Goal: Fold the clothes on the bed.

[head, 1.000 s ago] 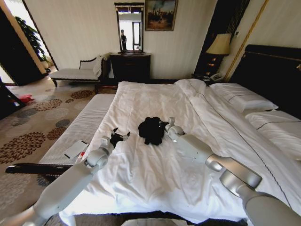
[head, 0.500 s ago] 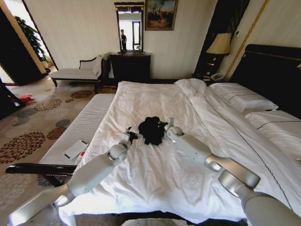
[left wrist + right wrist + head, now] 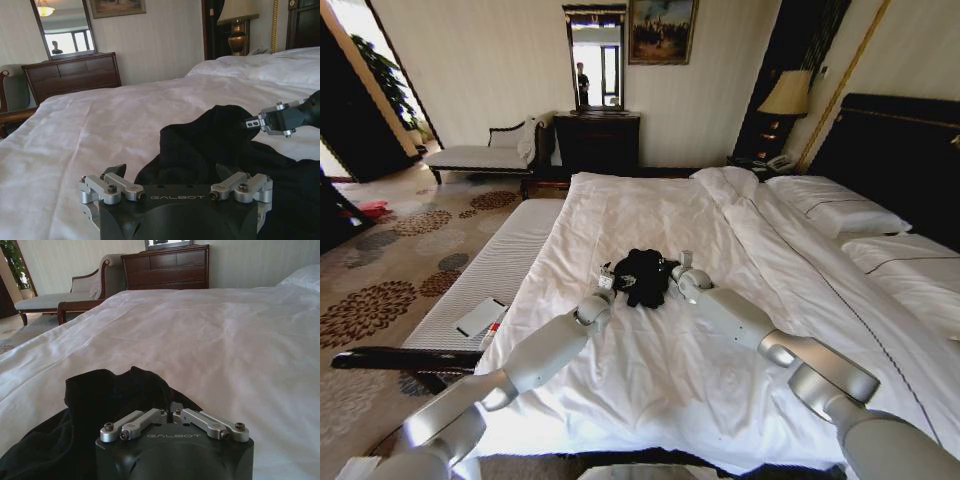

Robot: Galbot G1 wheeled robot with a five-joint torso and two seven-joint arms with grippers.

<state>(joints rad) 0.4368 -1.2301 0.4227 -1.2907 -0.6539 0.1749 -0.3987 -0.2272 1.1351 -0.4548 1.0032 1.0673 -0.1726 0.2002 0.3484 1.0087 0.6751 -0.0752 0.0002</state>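
Note:
The clothes lie as a crumpled black heap in the middle of the bed, on its white duvet. My left gripper is at the heap's left edge. In the left wrist view it is open, its fingers spread wide just above the edge of the black fabric. My right gripper is at the heap's right side. In the right wrist view it is shut, with bunched black cloth rising directly in front of it. The left wrist view shows the right gripper against a raised fold.
White pillows and a dark headboard are at the right. A pale padded bench with a flat white item runs along the bed's left side. A chaise, dresser and lamp stand by the far wall.
My left arm has reached forward and to the right, bringing its gripper from the open duvet to the heap's left edge. The right gripper has stayed at the heap's right side.

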